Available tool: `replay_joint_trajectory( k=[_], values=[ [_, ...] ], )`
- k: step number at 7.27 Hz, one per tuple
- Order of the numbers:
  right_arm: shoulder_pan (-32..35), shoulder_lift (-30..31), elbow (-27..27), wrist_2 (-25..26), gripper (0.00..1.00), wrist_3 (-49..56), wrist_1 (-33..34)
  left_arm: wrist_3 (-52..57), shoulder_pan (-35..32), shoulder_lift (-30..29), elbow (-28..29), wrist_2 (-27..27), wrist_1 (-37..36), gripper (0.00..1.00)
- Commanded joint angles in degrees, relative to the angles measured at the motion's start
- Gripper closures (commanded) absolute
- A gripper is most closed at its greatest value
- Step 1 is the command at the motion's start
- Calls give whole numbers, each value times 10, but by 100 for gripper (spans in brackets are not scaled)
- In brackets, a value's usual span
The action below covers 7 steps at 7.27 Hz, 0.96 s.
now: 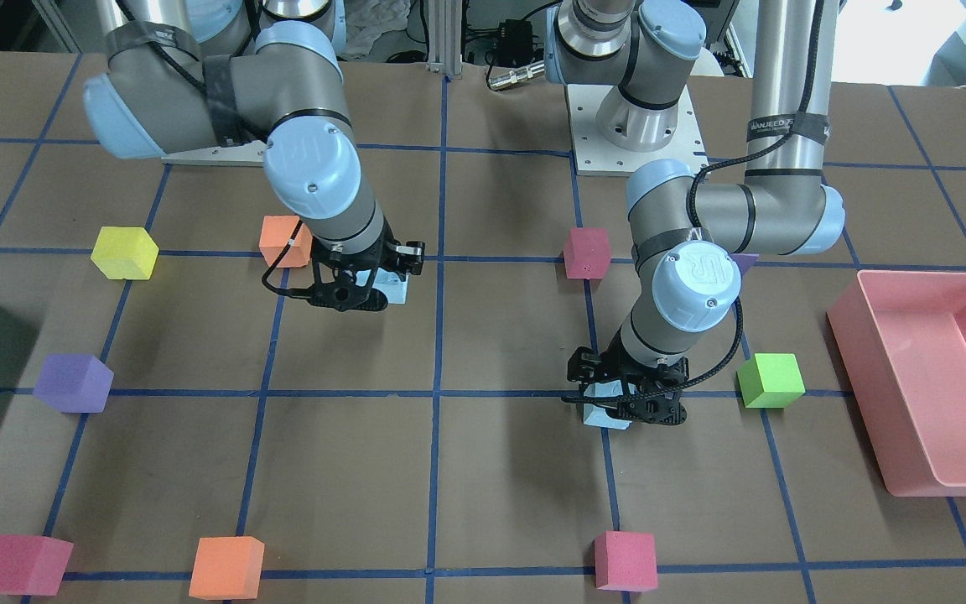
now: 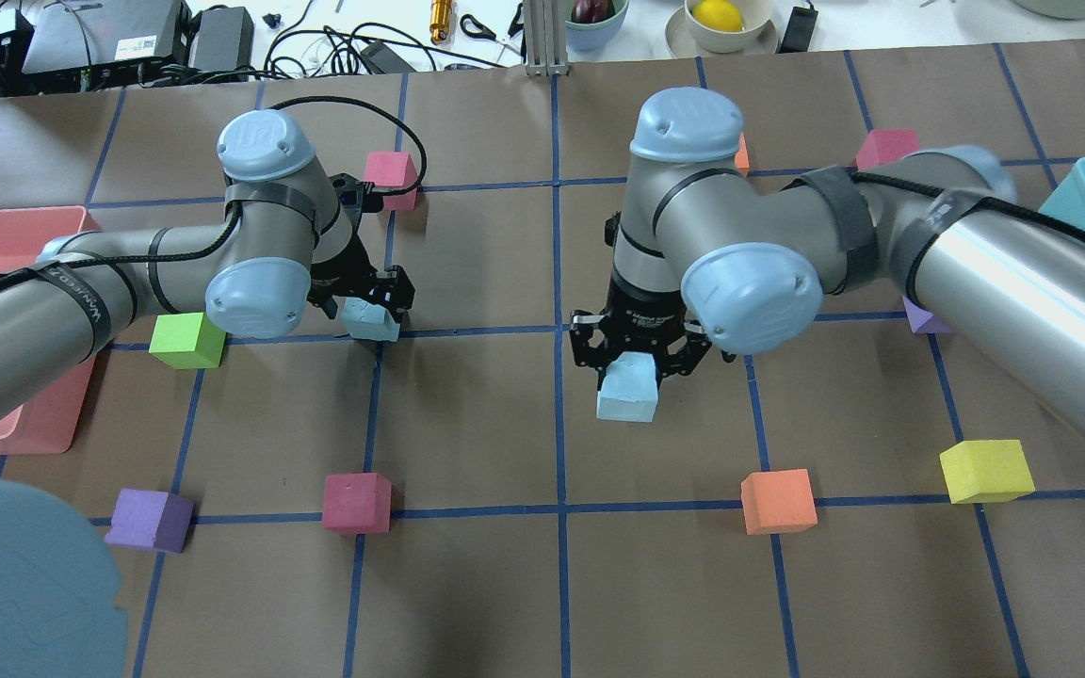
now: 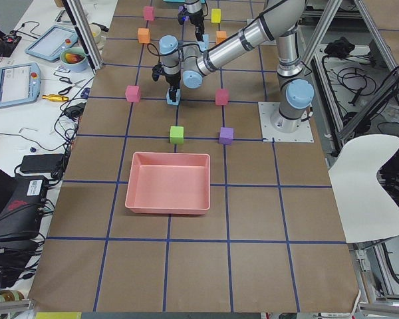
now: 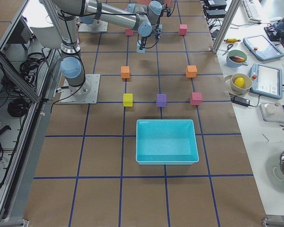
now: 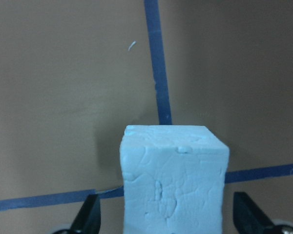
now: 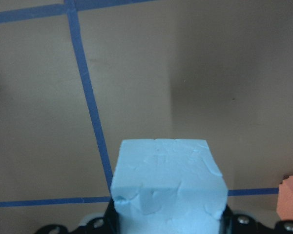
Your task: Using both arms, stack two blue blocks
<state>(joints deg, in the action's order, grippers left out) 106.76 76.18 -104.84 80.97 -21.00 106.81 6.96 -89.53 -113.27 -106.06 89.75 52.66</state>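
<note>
One cracked sky-blue block sits clamped in right end effector, twin block between left end effector's spread fingers.

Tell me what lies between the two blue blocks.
Only bare table paper crossed by blue tape lines between the left arm's block and the right arm's block; the overhead view shows it.

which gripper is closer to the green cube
Left. The left gripper is in the same half of the table as the green cube; the right gripper is past the centre line.

Left gripper at blue block; right gripper at second blue block.
</note>
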Motion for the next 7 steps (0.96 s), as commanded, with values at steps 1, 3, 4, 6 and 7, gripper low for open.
replay_joint_trajectory(
  k=[1,3,4,6,7],
  values=[
    [56,-29,-41,1,100,-30,119,2,0,-2,-1,1,-2,12],
    [66,-32,-48,-1,100,-39,125,1,0,-4,0,1,-2,13],
    [69,-35,-50,0,100,-39,123,5,0,-4,1,1,-2,24],
    [76,-38,-60,-2,94,-37,125,8,0,-4,2,1,-4,54],
    [78,-43,-60,-2,75,-38,126,8,0,-4,2,1,-4,68]
  ],
)
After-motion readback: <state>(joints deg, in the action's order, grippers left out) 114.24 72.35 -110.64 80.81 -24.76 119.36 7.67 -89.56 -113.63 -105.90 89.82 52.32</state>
